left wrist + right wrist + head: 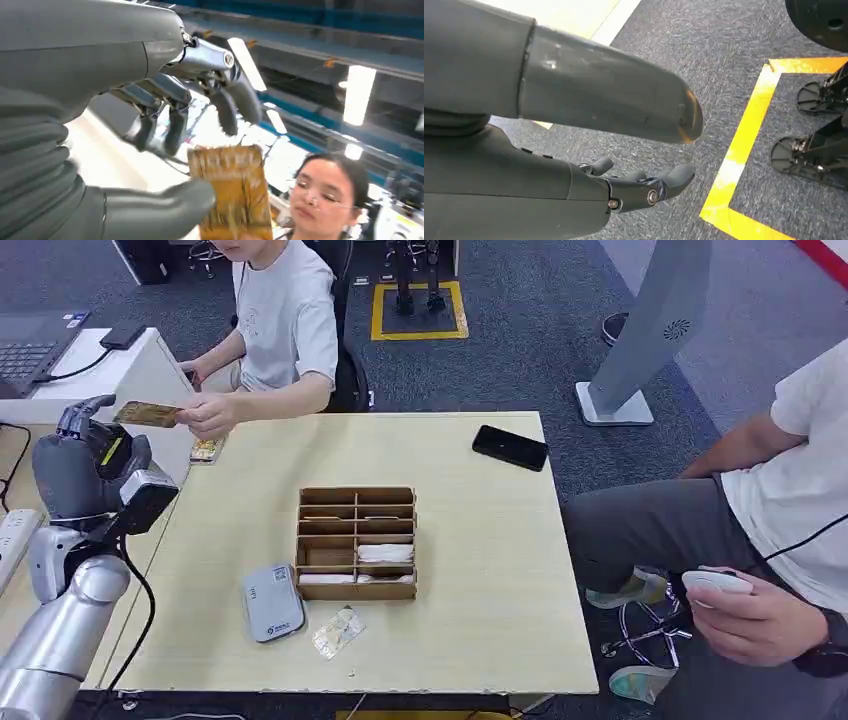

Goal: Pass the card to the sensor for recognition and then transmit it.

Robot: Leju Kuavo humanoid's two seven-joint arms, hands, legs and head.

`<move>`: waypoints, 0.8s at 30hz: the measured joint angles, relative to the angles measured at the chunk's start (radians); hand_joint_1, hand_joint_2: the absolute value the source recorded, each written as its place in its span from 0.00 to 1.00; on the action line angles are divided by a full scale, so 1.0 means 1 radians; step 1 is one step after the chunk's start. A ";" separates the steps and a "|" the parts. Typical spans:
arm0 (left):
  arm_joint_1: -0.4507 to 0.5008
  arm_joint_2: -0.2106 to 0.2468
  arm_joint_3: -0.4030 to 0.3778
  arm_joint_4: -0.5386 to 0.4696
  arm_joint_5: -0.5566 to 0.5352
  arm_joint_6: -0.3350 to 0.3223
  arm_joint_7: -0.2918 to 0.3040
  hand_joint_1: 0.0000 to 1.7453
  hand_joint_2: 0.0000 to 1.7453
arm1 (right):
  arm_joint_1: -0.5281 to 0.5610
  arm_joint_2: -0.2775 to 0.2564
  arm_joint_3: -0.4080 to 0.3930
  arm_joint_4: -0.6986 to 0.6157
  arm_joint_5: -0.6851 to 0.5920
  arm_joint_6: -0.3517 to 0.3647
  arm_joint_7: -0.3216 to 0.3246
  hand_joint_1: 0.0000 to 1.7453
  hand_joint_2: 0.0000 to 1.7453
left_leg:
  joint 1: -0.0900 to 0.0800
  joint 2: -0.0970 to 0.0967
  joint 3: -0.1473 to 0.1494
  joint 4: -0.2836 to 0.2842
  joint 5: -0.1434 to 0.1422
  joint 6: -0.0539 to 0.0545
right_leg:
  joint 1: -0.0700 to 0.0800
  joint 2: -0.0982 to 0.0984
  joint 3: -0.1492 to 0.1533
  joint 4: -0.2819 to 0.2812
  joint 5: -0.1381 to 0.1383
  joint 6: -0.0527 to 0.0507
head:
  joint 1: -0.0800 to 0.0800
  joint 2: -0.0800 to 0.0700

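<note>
Only a person's (207,415) hand holds the card (146,414); the left hand is open beside it.

Light wooden table (480,540); on it a brown compartmented box (356,542) near centre; grey sensor pad (272,601) just beside the box's near left corner; clear packet (338,632) next to the pad; black phone (510,447) at far right; small card stack (206,449) at far left edge.

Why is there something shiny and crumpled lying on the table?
A crumpled clear wrapper lies loose by the grey sensor, near the table's front edge. It looks like stray litter, while the other things sit neatly. Nothing looks spilled or broken.
</note>
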State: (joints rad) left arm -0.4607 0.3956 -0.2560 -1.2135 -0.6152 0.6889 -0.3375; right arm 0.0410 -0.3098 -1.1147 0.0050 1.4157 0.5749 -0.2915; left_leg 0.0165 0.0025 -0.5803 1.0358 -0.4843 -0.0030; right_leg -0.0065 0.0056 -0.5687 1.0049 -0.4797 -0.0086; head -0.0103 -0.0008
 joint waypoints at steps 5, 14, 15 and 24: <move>0.000 0.000 0.000 0.000 0.024 -0.001 0.017 0.00 1.00 | -0.001 0.000 -0.008 0.000 0.001 0.000 0.001 0.00 0.00 | 0.000 0.000 0.000 0.000 0.000 0.000 | 0.000 0.000 0.000 0.000 0.000 0.000 | 0.000 0.000; 0.004 -0.005 -0.002 0.000 0.048 0.000 0.032 0.00 1.00 | -0.001 0.004 -0.014 0.000 0.002 -0.002 0.007 0.00 0.00 | 0.000 0.000 0.000 0.000 0.000 0.000 | 0.000 0.000 0.000 0.000 0.000 0.000 | 0.000 0.000; 0.005 -0.005 -0.002 0.000 0.063 -0.001 0.032 0.00 1.00 | -0.001 0.004 -0.015 0.000 0.003 -0.002 0.007 0.00 0.00 | 0.000 0.000 0.000 0.000 0.000 0.000 | 0.000 0.000 0.000 0.000 0.000 0.000 | 0.000 0.000; 0.063 0.005 -0.008 -0.092 0.282 -0.151 -0.082 0.00 1.00 | 0.000 0.004 -0.024 0.000 0.005 0.005 0.006 0.00 0.00 | 0.000 0.001 0.000 0.000 0.000 0.000 | 0.000 0.000 0.000 0.000 0.000 0.000 | 0.000 0.000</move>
State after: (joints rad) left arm -0.3978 0.4010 -0.2640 -1.3052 -0.3328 0.5383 -0.4198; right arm 0.0412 -0.3059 -1.1391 0.0050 1.4210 0.5799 -0.2854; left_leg 0.0166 0.0031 -0.5802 1.0358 -0.4843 -0.0030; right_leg -0.0065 0.0061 -0.5687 1.0049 -0.4797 -0.0086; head -0.0099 -0.0008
